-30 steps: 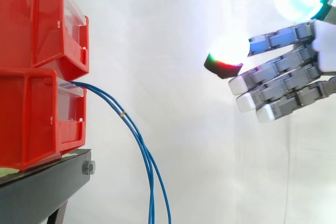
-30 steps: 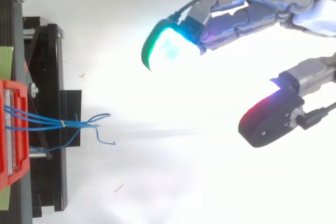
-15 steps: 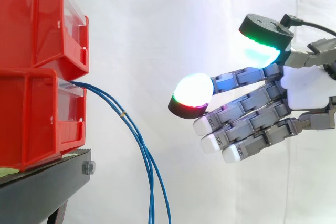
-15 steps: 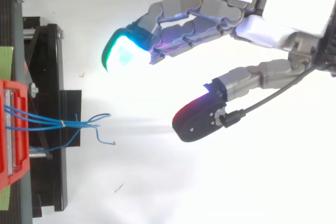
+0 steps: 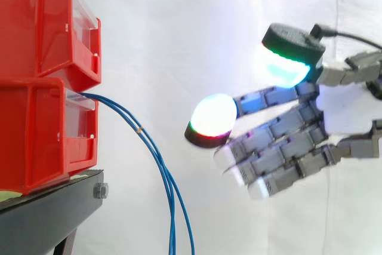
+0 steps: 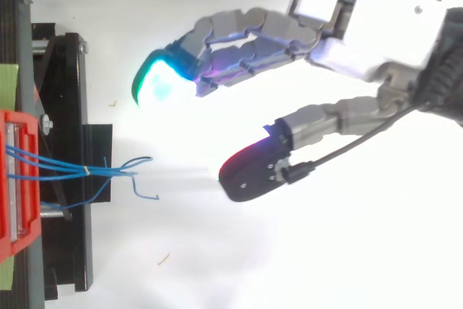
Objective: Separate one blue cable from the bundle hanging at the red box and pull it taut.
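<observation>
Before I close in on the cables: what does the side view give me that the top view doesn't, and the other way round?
Side view: the upper bin stacked on the lower bin, the blue cables leaving the lower one and drooping past the black stand, and a yellow band round them.
Top view: the loose ends, one bent into a hook, pointing toward the hand, and its sideways spread.
Both: the hand open, clear of the cables.

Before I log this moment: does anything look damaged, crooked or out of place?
Nothing serious. The thin blue cables splay past their small yellow tie, and one end bends into a hook. The stacked red plastic bins sit square; the open hand touches nothing.
</observation>
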Controlling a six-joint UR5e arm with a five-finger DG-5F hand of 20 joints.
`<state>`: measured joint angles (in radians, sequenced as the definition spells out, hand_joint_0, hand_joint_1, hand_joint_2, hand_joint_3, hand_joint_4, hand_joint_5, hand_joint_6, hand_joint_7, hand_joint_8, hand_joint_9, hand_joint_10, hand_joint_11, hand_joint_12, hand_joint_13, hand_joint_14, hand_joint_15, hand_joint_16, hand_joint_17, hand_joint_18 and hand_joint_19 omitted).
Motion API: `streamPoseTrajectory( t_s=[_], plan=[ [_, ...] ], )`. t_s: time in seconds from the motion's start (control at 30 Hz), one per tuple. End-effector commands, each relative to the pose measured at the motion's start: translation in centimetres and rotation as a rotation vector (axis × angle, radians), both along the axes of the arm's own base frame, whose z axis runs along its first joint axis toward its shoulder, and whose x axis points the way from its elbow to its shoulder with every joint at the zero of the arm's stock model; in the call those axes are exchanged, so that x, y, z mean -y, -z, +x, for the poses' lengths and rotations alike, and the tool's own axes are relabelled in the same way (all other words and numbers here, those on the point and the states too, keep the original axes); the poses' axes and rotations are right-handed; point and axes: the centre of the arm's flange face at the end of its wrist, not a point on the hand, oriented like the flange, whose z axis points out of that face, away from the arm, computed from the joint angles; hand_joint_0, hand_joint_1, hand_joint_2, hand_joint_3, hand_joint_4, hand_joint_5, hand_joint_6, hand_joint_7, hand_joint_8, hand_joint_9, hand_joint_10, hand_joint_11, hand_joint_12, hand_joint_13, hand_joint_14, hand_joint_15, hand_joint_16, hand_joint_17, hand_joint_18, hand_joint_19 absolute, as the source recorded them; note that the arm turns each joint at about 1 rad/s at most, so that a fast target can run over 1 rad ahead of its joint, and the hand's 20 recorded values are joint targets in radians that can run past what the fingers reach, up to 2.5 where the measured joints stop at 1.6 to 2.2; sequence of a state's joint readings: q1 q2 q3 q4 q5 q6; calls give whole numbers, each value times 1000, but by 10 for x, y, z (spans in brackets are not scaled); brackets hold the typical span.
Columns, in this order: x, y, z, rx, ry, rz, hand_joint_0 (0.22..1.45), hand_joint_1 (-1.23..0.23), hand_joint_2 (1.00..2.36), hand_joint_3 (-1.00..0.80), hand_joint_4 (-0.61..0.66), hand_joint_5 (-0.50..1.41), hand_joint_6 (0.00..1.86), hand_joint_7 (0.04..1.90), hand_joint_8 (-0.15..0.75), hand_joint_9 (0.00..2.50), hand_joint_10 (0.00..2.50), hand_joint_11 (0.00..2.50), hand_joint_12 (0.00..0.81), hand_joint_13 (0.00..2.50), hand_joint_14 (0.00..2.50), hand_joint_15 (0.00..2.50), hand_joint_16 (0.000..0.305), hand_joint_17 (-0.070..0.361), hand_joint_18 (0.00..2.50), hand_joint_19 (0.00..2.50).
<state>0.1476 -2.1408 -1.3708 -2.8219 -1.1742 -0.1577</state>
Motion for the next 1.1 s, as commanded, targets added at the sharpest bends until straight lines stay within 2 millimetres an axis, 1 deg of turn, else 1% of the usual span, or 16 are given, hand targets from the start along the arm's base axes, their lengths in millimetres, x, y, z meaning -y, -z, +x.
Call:
streamPoseTrajectory(
  t_s=[0.0,0.03,0.07,0.1,0.17,0.23,0.3,0.4,0.83,1.07],
  plan=[
    [-9,36,33,-19,-18,37,492,-728,1000,-500,251,-200,503,862,321,583,10,378,386,618,6,189,48,109,607,114],
    [-9,39,35,-21,-22,43,493,-723,1000,-500,253,-200,503,860,322,582,10,377,385,618,7,190,48,108,607,116],
    [-12,46,41,-26,-32,50,492,-718,1000,-500,253,-199,503,859,323,582,11,384,385,617,7,193,48,109,606,120],
    [-12,46,41,-26,-32,50,492,-716,1000,-500,251,-199,502,855,321,584,11,382,385,617,7,193,48,109,607,121],
    [-14,50,51,-22,-47,57,493,-706,1000,-500,251,-198,503,855,321,584,10,382,385,617,6,189,48,108,606,119],
    [-18,61,61,-21,-62,64,493,-698,1000,-500,251,-198,502,855,320,583,11,381,386,619,7,189,48,108,607,121],
    [-20,66,68,-14,-67,80,493,-692,1000,-500,250,-198,502,856,323,582,10,380,385,620,6,193,48,108,607,120],
    [-20,63,70,0,-68,104,492,-687,1000,-500,252,-197,502,859,323,585,11,382,386,620,7,189,48,108,606,119],
    [-22,61,73,36,-113,154,513,-643,1000,-500,254,-190,503,891,321,594,12,382,382,624,7,191,46,105,605,134],
    [-23,60,74,35,-148,160,531,-657,1000,-500,256,-182,503,934,316,598,11,386,377,622,7,194,45,102,600,136]
  ],
)
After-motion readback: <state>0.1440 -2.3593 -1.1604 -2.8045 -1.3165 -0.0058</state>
